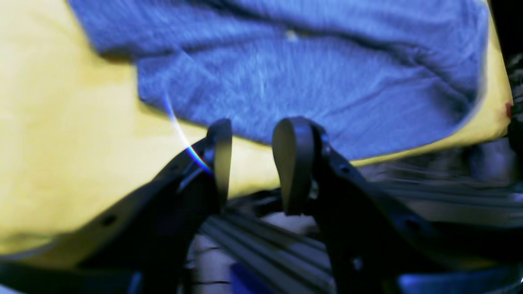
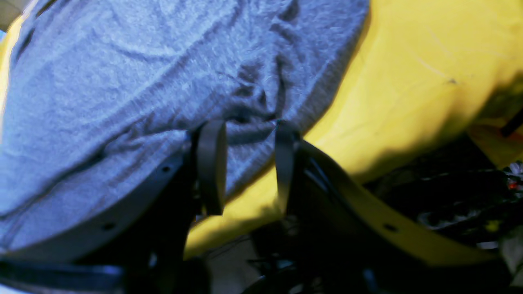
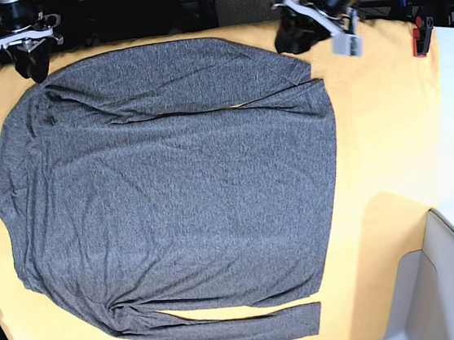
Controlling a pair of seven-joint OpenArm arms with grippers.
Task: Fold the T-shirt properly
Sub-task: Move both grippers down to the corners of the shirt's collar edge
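The yellow-clothed counter (image 3: 387, 135) is carrying the heather-grey T-shirt (image 3: 172, 193), lying spread flat with sleeves tucked inward; body folds are seemingly remaining. Left hand (image 1: 252, 157) and right hand (image 2: 245, 163) are hovering part-open, holding nothing.

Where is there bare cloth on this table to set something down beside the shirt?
The widest bare yellow cloth lies between the shirt and the red clamp. A narrow strip runs under the lower sleeve. The top edge is crowded: the open left gripper and right gripper sit there.
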